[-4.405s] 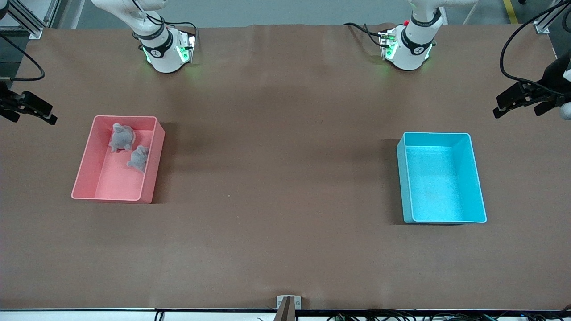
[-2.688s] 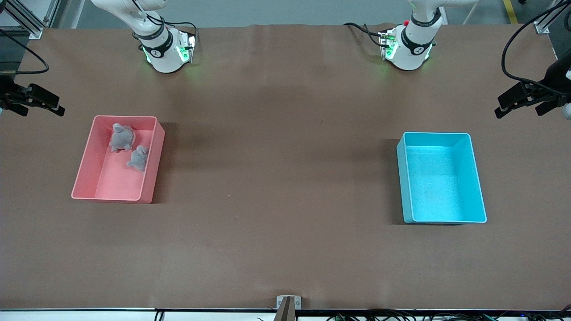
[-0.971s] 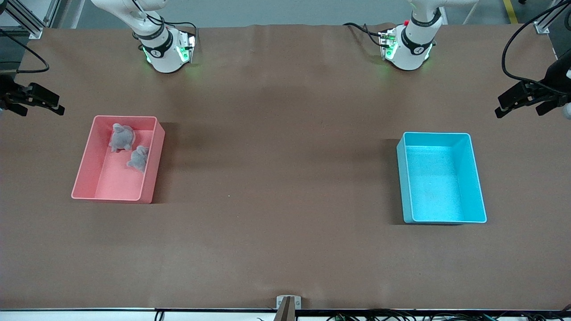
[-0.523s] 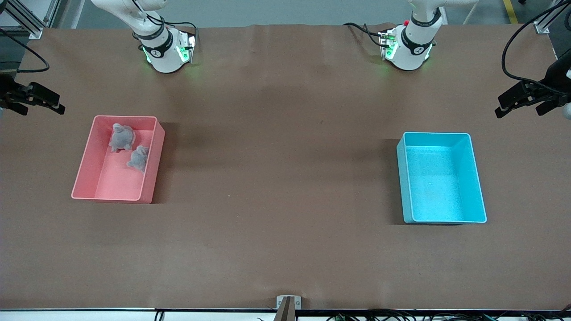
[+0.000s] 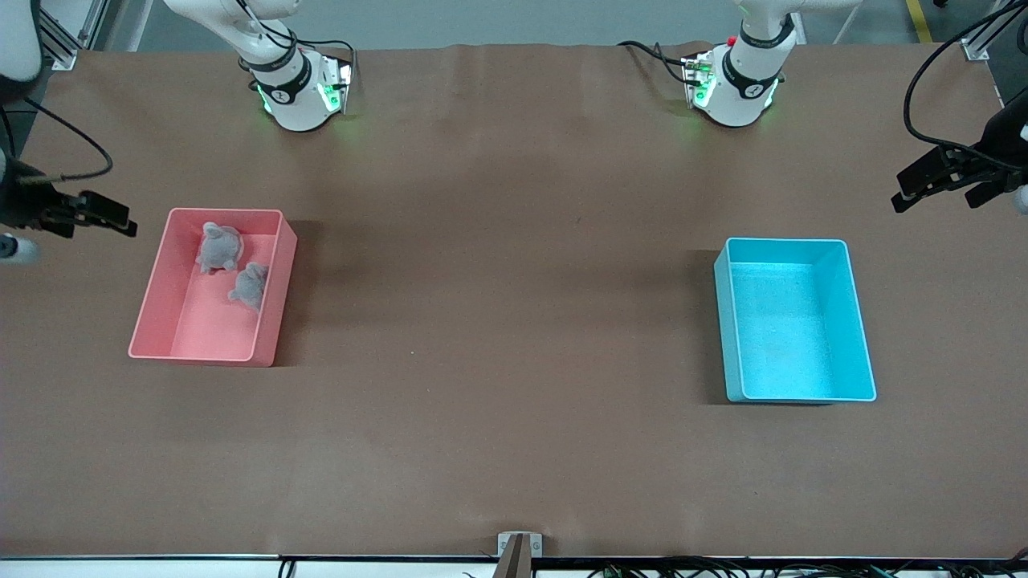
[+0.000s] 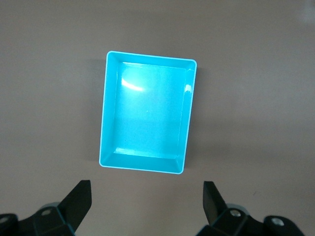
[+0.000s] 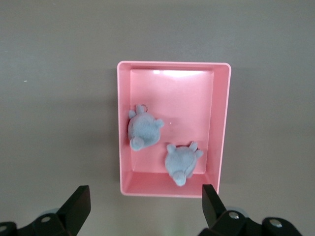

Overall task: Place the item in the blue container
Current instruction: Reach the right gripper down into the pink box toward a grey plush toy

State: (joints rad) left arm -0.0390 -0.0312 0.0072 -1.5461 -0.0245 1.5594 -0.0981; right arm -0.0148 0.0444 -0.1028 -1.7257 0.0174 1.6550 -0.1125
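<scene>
At the right arm's end of the table, your right gripper (image 5: 100, 217) hangs in the air with its jaws spread wide and nothing between them, just off the end wall of the pink bin (image 5: 273, 297). From its wrist camera you look straight down into that bin (image 7: 222, 128), where two grey plush toys lie: one (image 7: 142, 129) close to a long wall, the other (image 7: 182, 162) nearer the end wall closest to the jaws, the pair just apart. In the front view both toys (image 5: 218, 247) (image 5: 250, 284) sit in the half of the bin farther from that camera. Your left gripper (image 5: 940, 177) waits at the left arm's end, jaws likewise released and empty. The blue container (image 5: 727, 321) stands ahead of those jaws in the wrist view (image 6: 104, 118), well apart from the pink bin, with nothing inside.
</scene>
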